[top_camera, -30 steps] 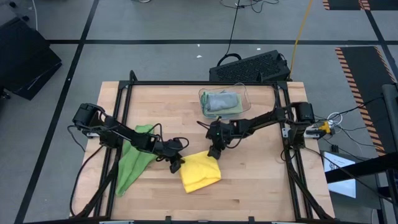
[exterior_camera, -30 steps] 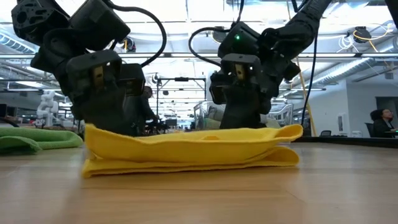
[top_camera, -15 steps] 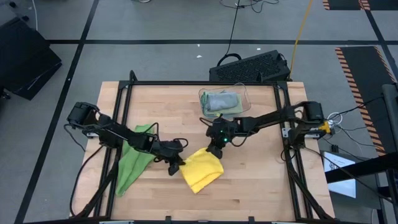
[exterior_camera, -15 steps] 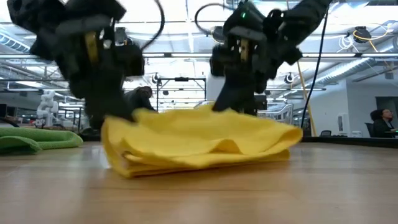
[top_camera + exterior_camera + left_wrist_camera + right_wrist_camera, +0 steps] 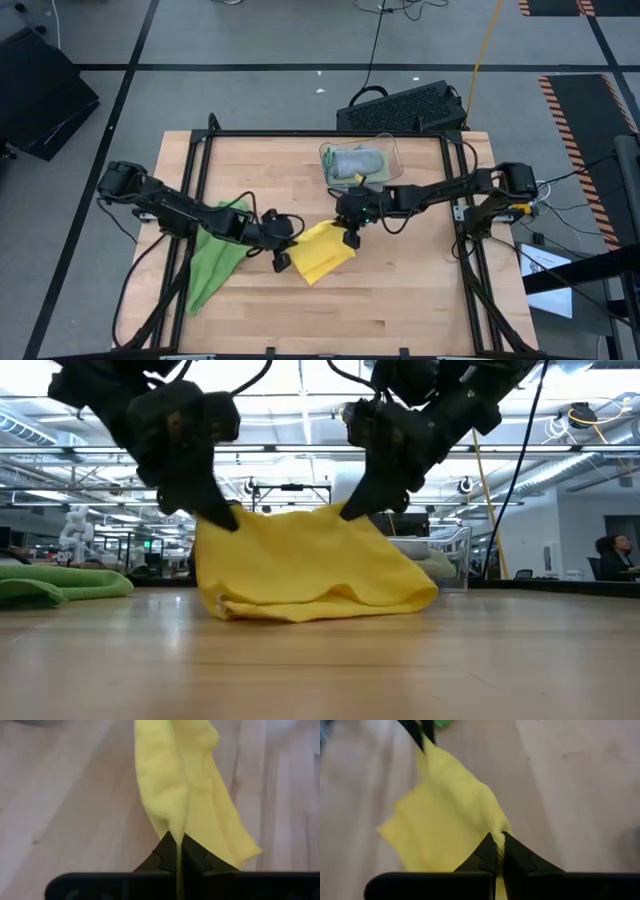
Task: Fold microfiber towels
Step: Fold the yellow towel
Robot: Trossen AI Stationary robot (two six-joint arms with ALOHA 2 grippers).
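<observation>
The yellow towel (image 5: 320, 256) is lifted between both grippers at the table's middle, and its lower part (image 5: 300, 605) rests on the wood. My left gripper (image 5: 282, 262) is shut on its left upper corner. My right gripper (image 5: 350, 238) is shut on its right upper corner. A bright green towel (image 5: 215, 262) lies flat on the table to the left, under the left arm, and also shows in the low view (image 5: 60, 582). Grey and sage green towels (image 5: 355, 165) lie in a clear bin. Any other towels are hidden. My left gripper pinches the yellow towel's upper left corner (image 5: 176, 831) between its two fingers, coming from above and slanting from the table's left. The cloth hangs below the fingers with its lower part on the table. My right gripper pinches the upper right corner (image 5: 496, 831) between its two fingers, slanting down from the table's right. The top edge (image 5: 290, 515) runs nearly straight between the two grippers.
The clear plastic bin (image 5: 385, 150) stands at the far middle of the table, just behind the right gripper. A black case with a handle lies beyond the table's far edge. Bare wood lies near and right of the yellow towel.
Both grippers have shut on the yellow towel and gone up, the right one also a little toward the far edge. The towel lay flat and folded; now its held edge is raised and the cloth hangs from it, while its lower part stays on the table.
</observation>
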